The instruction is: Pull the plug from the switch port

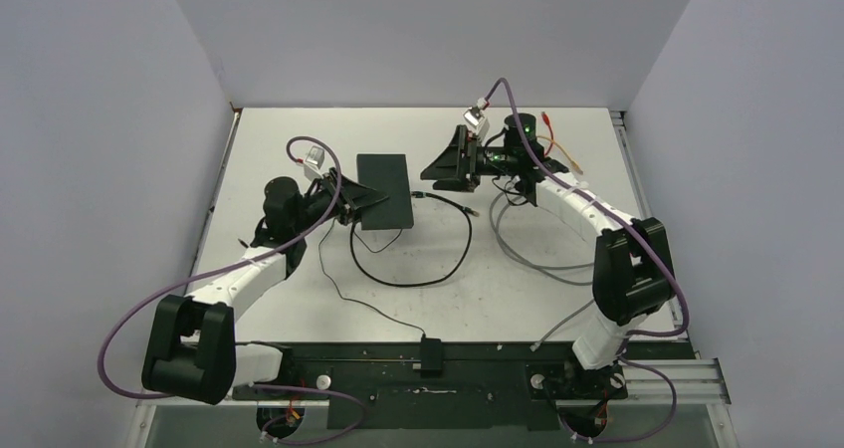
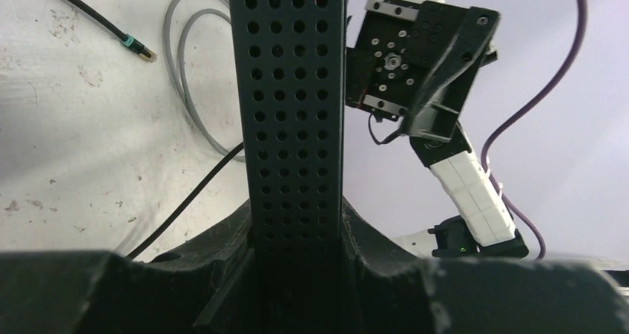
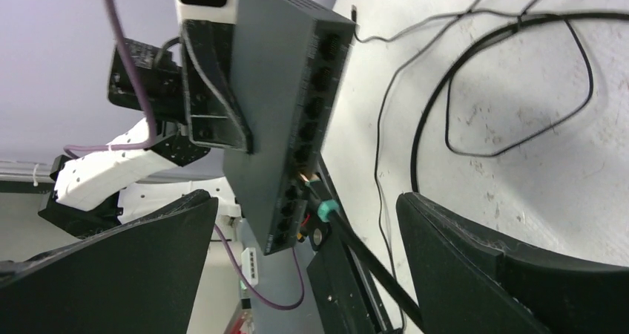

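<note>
Jaws of the left gripper [image 1: 350,204] [image 2: 297,254] are pressed onto the lower-left edge of the flat matte-black rectangular switch [image 1: 385,187] [image 2: 297,89] [image 3: 267,74]. The switch lies left of centre in the top view, over the scuffed white table [image 1: 498,309]; it is raised well clear of the tabletop. In the left wrist view its perforated side runs up the middle of the frame from between the jaws. Along its right long edge runs the port row [image 3: 308,119], which faces the right wrist camera. Just beside that edge is the teal-collared plug [image 1: 416,197] [image 3: 325,211] of a round black cable [image 1: 408,285], its gold-tipped nose showing outside the ports. The cable loops across the table toward lower centre. The right gripper [image 1: 438,169] [image 3: 308,215] is just right of the plug, its fingers spread wide and pinching nothing. A grey cable [image 2: 185,96] curls on the table under the right arm
</note>
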Controlling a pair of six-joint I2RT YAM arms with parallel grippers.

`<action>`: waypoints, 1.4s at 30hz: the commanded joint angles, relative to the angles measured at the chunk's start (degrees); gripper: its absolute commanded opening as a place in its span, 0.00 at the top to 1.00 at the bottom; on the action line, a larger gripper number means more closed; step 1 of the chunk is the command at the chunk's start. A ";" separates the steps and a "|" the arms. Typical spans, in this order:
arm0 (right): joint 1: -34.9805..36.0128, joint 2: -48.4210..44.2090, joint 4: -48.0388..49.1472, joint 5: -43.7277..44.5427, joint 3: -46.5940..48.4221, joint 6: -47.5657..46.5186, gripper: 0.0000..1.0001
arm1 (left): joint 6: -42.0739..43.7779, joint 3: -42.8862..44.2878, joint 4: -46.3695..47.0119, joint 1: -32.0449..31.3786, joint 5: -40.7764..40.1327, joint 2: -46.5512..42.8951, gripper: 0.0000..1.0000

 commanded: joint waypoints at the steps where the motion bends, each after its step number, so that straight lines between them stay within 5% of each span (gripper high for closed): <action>1: 0.61 2.00 -3.40 -0.83 0.51 -1.06 0.05 | -3.22 5.04 6.14 0.41 0.76 0.47 1.00; 10: 3.28 4.29 5.67 -5.01 0.20 4.23 0.09 | -4.96 5.25 9.94 0.41 3.37 2.56 1.00; 23: 5.11 5.27 17.08 -7.24 -2.54 11.51 0.48 | -7.46 6.19 14.48 0.41 4.50 4.80 1.00; 32: 4.44 3.20 18.92 -6.85 -3.23 12.67 0.28 | -7.04 5.14 14.32 1.61 4.58 4.30 1.00; 42: 3.16 2.16 23.48 -6.47 -4.42 15.92 0.46 | -6.71 4.53 14.07 2.27 3.85 3.12 1.00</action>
